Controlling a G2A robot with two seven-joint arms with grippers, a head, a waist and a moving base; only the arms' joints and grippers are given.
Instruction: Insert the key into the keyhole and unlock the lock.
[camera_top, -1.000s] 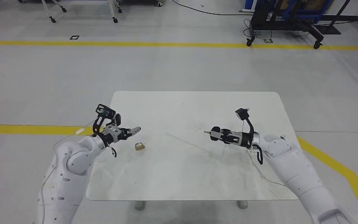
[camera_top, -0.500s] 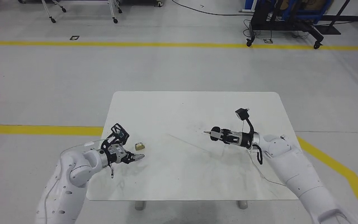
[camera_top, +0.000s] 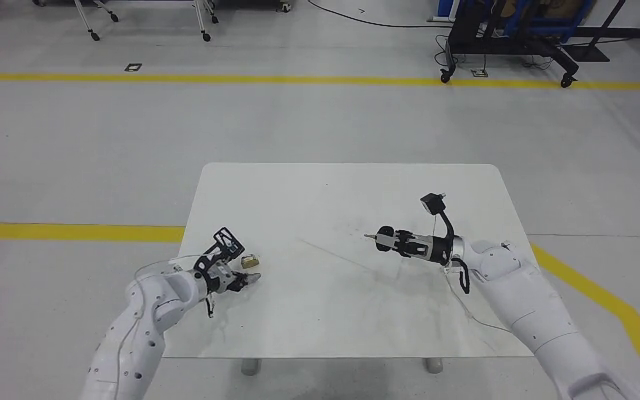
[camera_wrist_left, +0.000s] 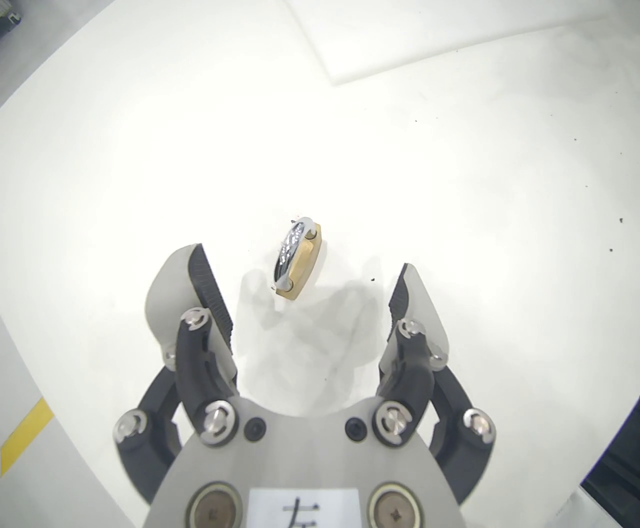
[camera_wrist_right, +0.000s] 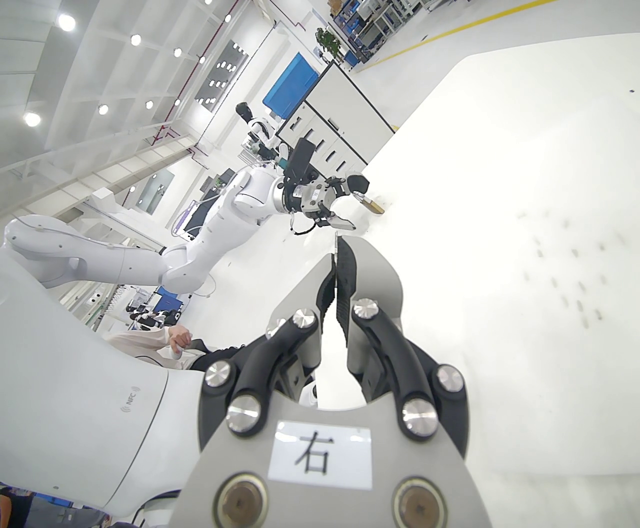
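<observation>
The small brass padlock with a silver shackle (camera_wrist_left: 300, 270) sits on the white rectangular table (camera_top: 400, 190), just ahead of the left gripper (camera_wrist_left: 302, 260), whose fingers are spread wide and touch nothing. Well apart, the right gripper (camera_wrist_right: 337, 250) is clenched on a thin silver key (camera_top: 370, 237) — tip toward the padlock.
</observation>
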